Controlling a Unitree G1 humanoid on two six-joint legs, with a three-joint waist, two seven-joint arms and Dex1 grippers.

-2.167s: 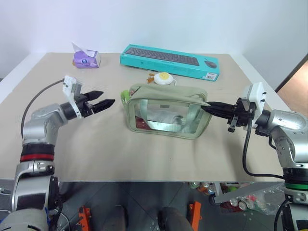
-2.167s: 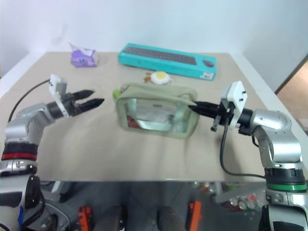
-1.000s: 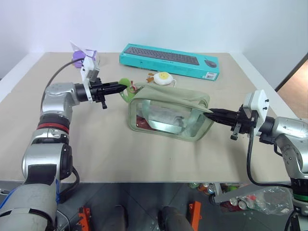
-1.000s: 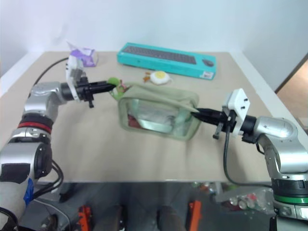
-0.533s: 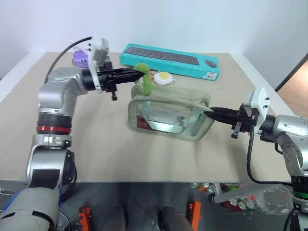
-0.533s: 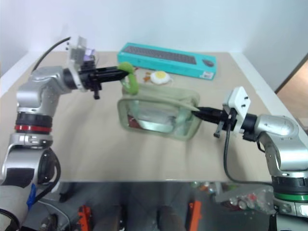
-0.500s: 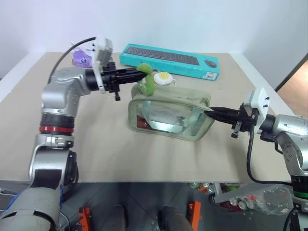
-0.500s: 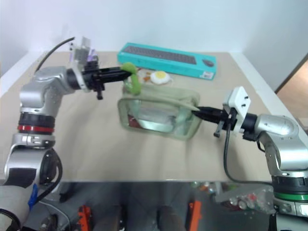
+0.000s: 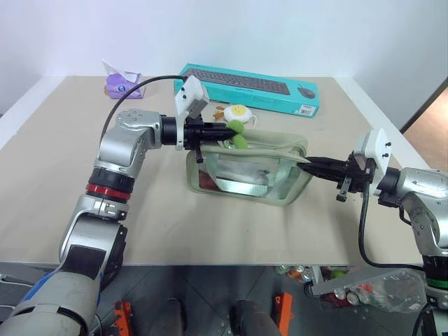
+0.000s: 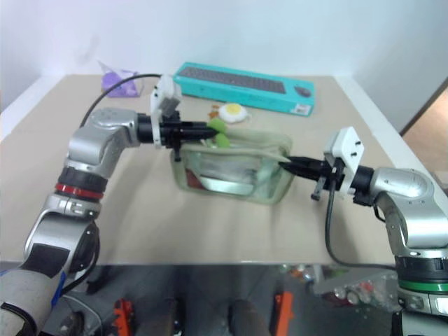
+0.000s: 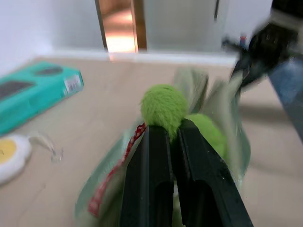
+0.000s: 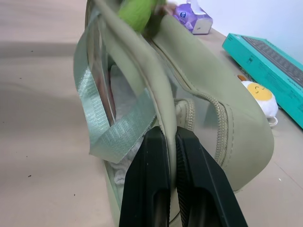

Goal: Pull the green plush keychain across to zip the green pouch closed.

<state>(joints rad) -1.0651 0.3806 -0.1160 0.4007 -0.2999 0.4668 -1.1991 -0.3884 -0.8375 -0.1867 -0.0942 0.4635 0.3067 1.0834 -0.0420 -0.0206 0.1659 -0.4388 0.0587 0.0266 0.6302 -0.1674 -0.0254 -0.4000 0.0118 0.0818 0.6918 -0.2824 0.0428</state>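
Green plush keychain [image 9: 236, 133] in left gripper [image 9: 225, 132]

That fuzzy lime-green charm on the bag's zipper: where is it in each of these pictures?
Left eye view: the green plush keychain sits over the green pouch's top, near the middle, at the left gripper.
Right eye view: same spot.
Left wrist view: centre, pinched between black fingers.
Right wrist view: top, beyond the pouch rim.
Shared landmark: the teal keyboard box.

Egg plush [image 9: 239, 113], keyboard box [image 9: 248, 87] behind pouch [image 9: 245, 168].
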